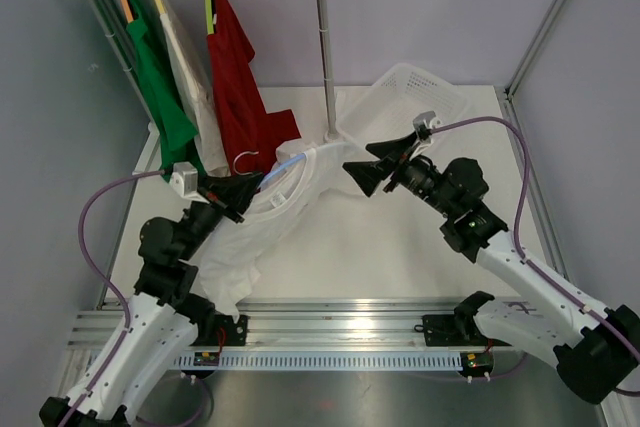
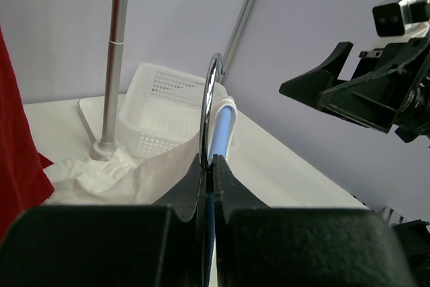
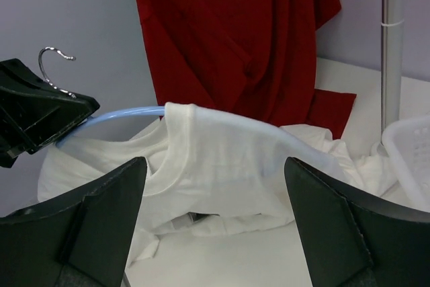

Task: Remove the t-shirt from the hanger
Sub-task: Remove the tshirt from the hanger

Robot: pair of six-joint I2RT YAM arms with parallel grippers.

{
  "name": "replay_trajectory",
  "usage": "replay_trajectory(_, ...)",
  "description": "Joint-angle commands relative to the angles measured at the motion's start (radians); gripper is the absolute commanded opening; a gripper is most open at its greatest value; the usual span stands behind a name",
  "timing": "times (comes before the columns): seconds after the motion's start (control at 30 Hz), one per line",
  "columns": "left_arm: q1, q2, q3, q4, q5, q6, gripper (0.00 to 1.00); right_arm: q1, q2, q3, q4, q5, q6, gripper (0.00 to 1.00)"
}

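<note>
White t-shirt point(image 3: 222, 159) drapes a blue hanger point(image 3: 114, 113) lying crosswise just ahead of the wide-open, empty right gripper point(image 1: 362, 162); left gripper point(image 2: 209, 162) is clamped on its hook end.

Left arm point(image 1: 135, 332) rises from near-left base, elbow bent, wrist reaching forward and right. Left gripper point(image 1: 235, 192) pinched tight on hanger point(image 2: 222, 126), fingers point(image 2: 185, 193) pressed together, thin blue bar between them. Right arm point(image 1: 530, 277) stretches diagonally from near-right base toward table centre. Right gripper point(image 1: 362, 175) points left, jaws spread wide, holding nothing, facing left gripper across small gap
</note>
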Motion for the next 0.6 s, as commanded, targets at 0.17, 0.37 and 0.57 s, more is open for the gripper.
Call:
replay_trajectory(0.17, -0.004, 0.118, 0.142, 0.224, -0.131, 0.03, 0.0, 0.192, 0.155, 0.171, -0.06, -0.049, -0.198, 0.91)
replay_trajectory(0.37, -0.006, 0.191, 0.212, 0.253, -0.096, -0.045, 0.0, 0.327, 0.308, 0.279, -0.046, -0.107, -0.427, 0.9)
replay_trajectory(0.57, -0.004, 0.194, 0.228, 0.25, -0.096, -0.085, 0.0, 0.355, 0.388, 0.38, -0.063, -0.201, -0.508, 0.89)
